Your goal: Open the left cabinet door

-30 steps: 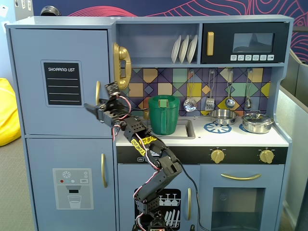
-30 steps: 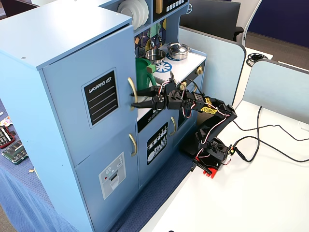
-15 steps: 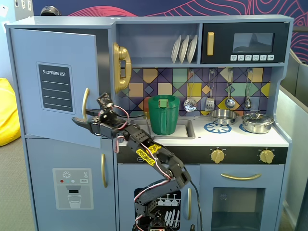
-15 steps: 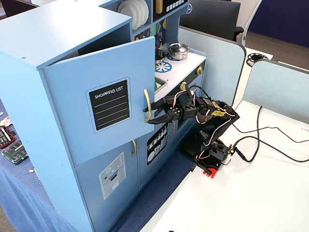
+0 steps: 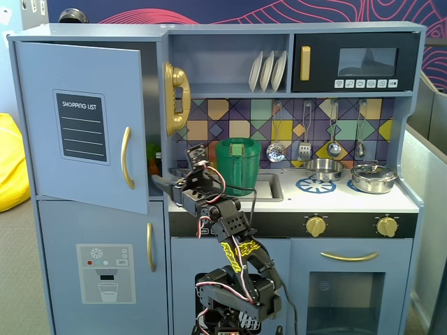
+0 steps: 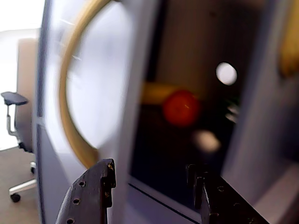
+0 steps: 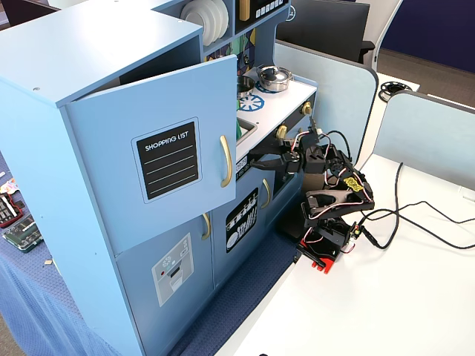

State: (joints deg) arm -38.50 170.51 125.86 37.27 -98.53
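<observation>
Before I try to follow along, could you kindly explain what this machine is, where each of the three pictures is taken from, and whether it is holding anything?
This is a small black robot arm with a two-finger gripper, standing before a grey-blue toy kitchen. One fixed view faces the kitchen from the front; another fixed view looks down from the side; the blurry wrist view rides on the gripper itself. The large grey-blue door with the black "SHOPPING LIST" panel and curved gold handle is partly open. The gripper is open and holds nothing; in the wrist view one finger sits either side of the door's edge. Inside the cabinet, a blurred round orange-red object shows. On the counter stand a green plastic container and silver pots.
</observation>
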